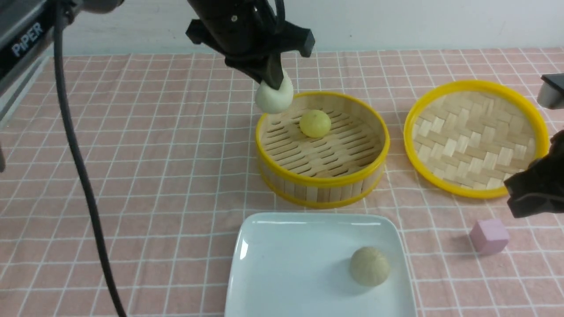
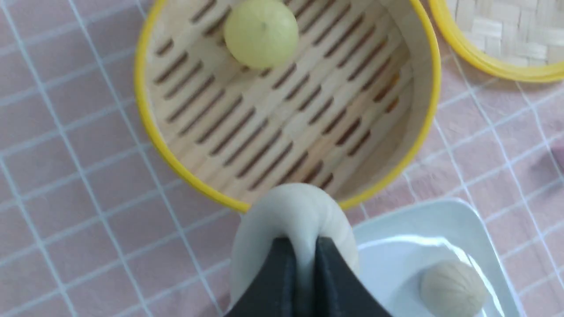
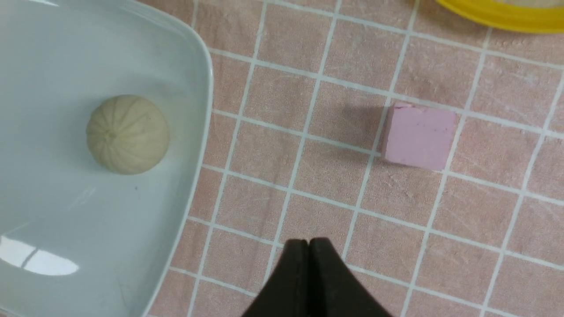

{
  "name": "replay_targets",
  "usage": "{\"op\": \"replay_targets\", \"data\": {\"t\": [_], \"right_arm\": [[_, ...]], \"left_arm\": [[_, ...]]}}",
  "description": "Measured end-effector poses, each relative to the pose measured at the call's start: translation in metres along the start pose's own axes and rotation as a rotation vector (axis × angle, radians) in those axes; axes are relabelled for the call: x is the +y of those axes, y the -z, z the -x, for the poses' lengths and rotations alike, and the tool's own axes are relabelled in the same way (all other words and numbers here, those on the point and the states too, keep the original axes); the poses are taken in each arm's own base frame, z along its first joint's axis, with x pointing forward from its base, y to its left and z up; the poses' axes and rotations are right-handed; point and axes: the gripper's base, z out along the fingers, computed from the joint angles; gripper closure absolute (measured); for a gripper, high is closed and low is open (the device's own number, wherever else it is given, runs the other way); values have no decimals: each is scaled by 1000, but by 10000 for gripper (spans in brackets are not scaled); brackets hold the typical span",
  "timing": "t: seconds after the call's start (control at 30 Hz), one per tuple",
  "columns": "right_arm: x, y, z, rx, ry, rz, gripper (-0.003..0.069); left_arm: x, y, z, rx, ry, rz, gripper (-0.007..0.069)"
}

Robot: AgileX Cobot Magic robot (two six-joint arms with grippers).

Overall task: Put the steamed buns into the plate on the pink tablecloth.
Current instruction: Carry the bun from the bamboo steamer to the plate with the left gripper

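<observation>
Plate [image 1: 282, 264]: white, glossy, rounded-square, at the bottom centre of the front view, lying on the tablecloth; its lower edge is cut off by the frame.
Beige bun [image 1: 369, 266]: sits on the plate, in its right half, pleats showing; in the right wrist view it is at the left [image 3: 128, 134], well inside the rim.
Tablecloth [image 1: 154, 154]: pink with thin white grid lines, covering the table across the whole frame.
Basket [image 1: 321, 180]: round bamboo steamer with yellow rims, at the centre of the front view, just above the plate and apart from it.
Yellow bun [image 1: 315, 123]: rests on the slatted floor of the basket, toward its upper middle, touching no wall.
Pale bun [image 1: 274, 94]: pinched in the left gripper, showing over the upper-left rim of the basket in the front view.
Left gripper [image 1: 273, 81]: comes down from the top centre, its black fingers [image 2: 282, 268] clamped on the pale bun so that the dough bulges around them.
Right gripper [image 3: 309, 246]: at the right edge of the front view, jaws pressed together with nothing between them, over bare cloth between the plate and the cube.
Cube [image 1: 489, 236]: small and pink, on the cloth at the lower right, apart from the plate.
Lid [image 1: 476, 136]: woven bamboo with a yellow rim, lying flat at the upper right, beside the basket.
</observation>
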Motion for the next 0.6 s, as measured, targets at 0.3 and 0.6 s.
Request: {"op": "replay_targets", "data": {"t": [0.3,0.6], "right_arm": [[0,-1,0,0,1,-3,650],[-1,-1,1,-1,7,-13,641]], "left_arm": [[-22,-97,-77,365,1,-31,582],[-30,-125,-79,237,50,29,427]]}}
